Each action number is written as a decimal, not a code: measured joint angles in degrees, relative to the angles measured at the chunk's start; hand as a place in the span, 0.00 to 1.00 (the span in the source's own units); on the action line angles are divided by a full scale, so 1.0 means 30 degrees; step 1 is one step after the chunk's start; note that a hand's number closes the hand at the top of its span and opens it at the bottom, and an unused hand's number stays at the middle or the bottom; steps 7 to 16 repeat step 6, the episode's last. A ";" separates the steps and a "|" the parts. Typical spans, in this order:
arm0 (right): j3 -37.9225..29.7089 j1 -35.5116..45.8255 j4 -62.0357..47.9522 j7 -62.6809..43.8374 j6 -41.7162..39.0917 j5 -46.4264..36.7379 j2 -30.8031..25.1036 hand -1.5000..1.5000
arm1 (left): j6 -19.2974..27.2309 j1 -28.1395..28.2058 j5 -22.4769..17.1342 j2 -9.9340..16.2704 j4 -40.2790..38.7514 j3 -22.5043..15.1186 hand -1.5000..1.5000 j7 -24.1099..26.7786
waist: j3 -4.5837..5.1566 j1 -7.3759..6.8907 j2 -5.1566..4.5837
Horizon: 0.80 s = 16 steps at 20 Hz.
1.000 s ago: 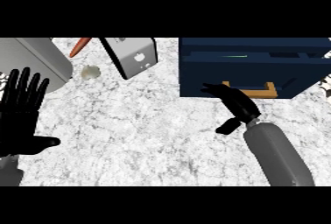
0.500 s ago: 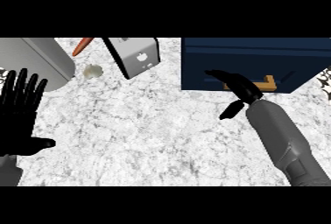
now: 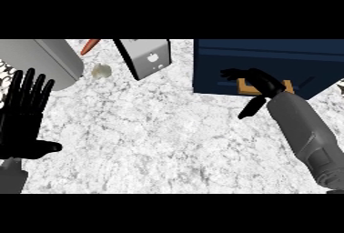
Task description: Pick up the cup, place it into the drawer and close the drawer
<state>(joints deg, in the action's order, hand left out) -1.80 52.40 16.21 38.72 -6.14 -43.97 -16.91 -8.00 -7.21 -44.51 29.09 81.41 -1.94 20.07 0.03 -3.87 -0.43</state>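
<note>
Sitting near the worktop's far left corner, a small pale lumpy thing lies free on the marble worktop (image 3: 154,136), between a grey rounded appliance (image 3: 47,59) and a tilted grey box (image 3: 144,57). An orange-red stick (image 3: 91,45) lies just behind it. At the far right, the right robot hand (image 3: 259,84), fingers relaxed and grasping nothing, hangs at the blue drawer (image 3: 269,63) front beside its tan handle (image 3: 285,86). At the left edge, the left robot hand (image 3: 23,113) rests released, fingers up.

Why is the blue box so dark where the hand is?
In the head view, the navy drawer unit is dark itself, and the black right hand blends into it; only the orange bit stands out brightly, while the white counter looks evenly lit.
</note>
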 measured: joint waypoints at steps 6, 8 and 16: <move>-0.0290 0.0441 -0.1054 0.0579 -0.0260 0.0099 -0.0184 0.00 | 0.0086 -0.0178 0.0431 -0.0312 -0.0137 -0.0221 0.00 0.0094 | 0.0030 -0.0166 0.0004; -0.0290 0.0441 -0.1054 0.0579 -0.0260 0.0099 -0.0184 0.00 | 0.0086 -0.0178 0.0431 -0.0312 -0.0137 -0.0221 0.00 0.0094 | 0.0030 -0.0166 0.0004; -0.0290 0.0441 -0.1054 0.0579 -0.0260 0.0099 -0.0184 0.00 | 0.0086 -0.0178 0.0431 -0.0312 -0.0137 -0.0221 0.00 0.0094 | 0.0030 -0.0166 0.0004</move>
